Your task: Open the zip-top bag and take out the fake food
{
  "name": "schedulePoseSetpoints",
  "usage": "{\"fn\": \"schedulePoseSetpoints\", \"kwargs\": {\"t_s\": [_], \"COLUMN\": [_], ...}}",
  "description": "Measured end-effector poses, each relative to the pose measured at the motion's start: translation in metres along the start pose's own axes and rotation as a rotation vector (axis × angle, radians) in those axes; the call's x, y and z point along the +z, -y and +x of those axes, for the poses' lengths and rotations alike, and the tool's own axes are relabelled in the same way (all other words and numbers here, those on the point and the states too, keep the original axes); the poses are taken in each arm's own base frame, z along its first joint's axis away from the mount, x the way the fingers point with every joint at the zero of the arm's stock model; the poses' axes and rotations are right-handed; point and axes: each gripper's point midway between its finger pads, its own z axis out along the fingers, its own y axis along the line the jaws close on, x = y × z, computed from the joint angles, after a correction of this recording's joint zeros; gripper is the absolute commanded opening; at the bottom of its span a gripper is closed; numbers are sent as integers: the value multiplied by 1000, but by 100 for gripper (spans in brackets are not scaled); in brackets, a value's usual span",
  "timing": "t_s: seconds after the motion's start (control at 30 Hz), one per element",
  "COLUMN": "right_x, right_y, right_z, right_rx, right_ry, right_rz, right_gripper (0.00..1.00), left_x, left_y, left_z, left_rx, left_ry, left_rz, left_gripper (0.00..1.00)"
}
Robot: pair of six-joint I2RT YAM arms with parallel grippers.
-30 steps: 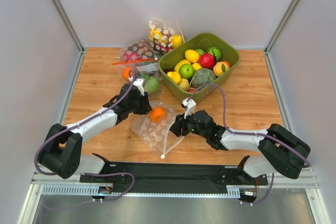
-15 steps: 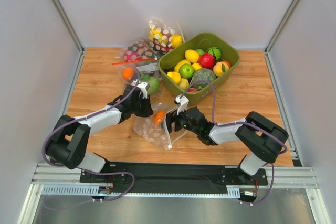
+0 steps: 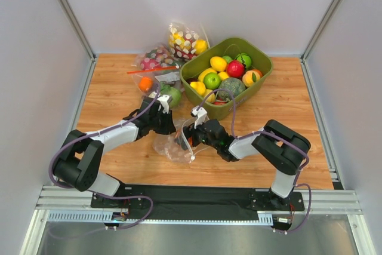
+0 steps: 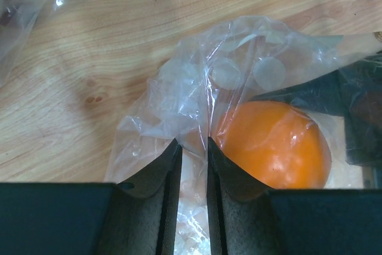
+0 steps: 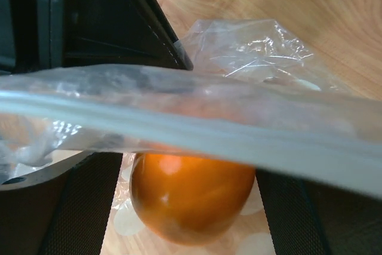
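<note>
The zip-top bag (image 3: 169,147), clear with white dots, lies crumpled on the wood between both arms. My left gripper (image 3: 169,126) is shut on a fold of its plastic (image 4: 194,147), pinched between the black fingertips. Inside the bag sits one orange fake food fruit (image 4: 274,144). My right gripper (image 3: 187,137) reaches in from the right and is open. Its fingers stand on either side of the orange fruit (image 5: 191,198), with the pale zip strip (image 5: 239,141) draped across just above it. I cannot tell whether the pads touch the fruit.
A green bin (image 3: 264,64) full of plastic fruit stands at the back right. Two more filled bags (image 3: 156,61) (image 3: 185,40) lie at the back. A green apple (image 3: 172,95) and an orange fruit (image 3: 145,83) sit just behind my left gripper.
My right gripper has moved left into the bag's mouth and opened wider around the orange fruit. The left gripper has closed tighter on the plastic and shifted slightly right.
</note>
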Motion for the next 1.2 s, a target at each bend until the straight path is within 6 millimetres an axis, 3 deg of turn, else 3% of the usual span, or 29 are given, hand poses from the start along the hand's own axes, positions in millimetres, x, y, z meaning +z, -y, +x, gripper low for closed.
{"fn": "schedulePoseSetpoints", "kwargs": {"t_s": [0.1, 0.2, 0.27, 0.37, 0.5, 0.87, 1.03, 1.2], "right_x": [5, 8, 9, 7, -4, -82, -118, -159], "right_y": [-2, -4, -5, -7, -8, -32, -27, -5], "right_z": [6, 10, 11, 11, 7, -37, -44, -64], "right_rx": [4, 14, 17, 20, 18, -7, -37, -90], "right_ry": [-25, -48, -54, -65, -85, -13, -16, 33], "right_rz": [-20, -33, -37, -42, -30, -45, 21, 151], "right_gripper": [76, 46, 33, 21, 9, 5, 6, 10], "left_x": [1, 1, 1, 1, 0, -12, -17, -23], "left_y": [1, 1, 1, 0, -1, -9, -9, -9], "left_z": [2, 5, 5, 5, 8, 9, 6, 5], "left_rx": [2, 2, 3, 5, 6, 5, 7, 8], "left_ry": [-2, -5, -5, -6, -15, -7, 8, 14], "left_rz": [10, 13, 14, 10, 6, -50, -62, -70], "left_gripper": [28, 23, 14, 1, 0, 0, 0, 0]}}
